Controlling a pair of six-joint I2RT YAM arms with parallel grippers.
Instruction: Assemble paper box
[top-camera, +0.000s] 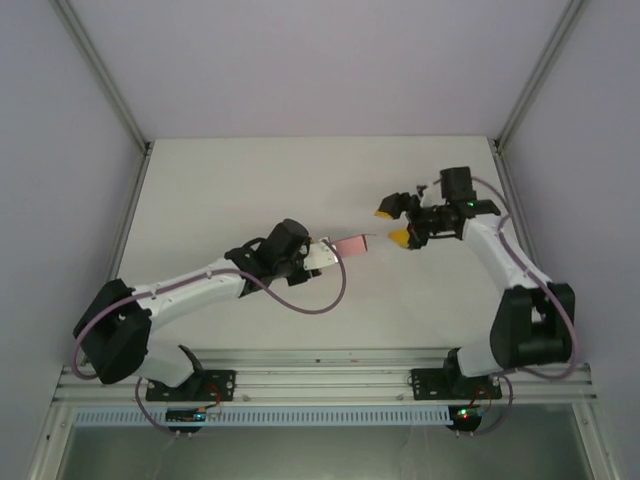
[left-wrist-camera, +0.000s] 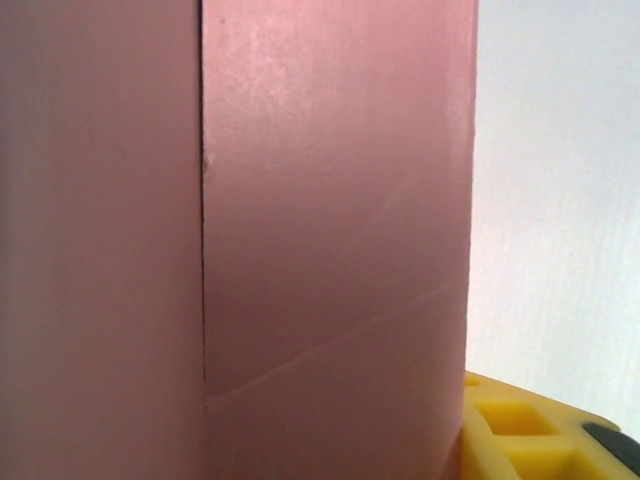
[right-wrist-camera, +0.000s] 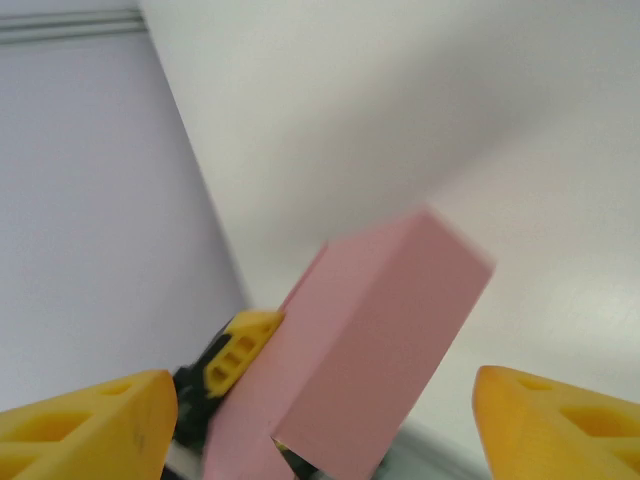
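Above table (top-camera: 250, 180): paper box (top-camera: 352, 243) in left fingers (left-wrist-camera: 520, 430); right fingers (right-wrist-camera: 90, 420) wide apart

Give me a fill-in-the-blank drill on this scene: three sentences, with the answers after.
The gripper clamping the small salmon-pink paper box belongs to the ___ arm. The right gripper faces that box with its jaws ___. Its fingers are coloured ___.
Missing words: left; open; yellow.
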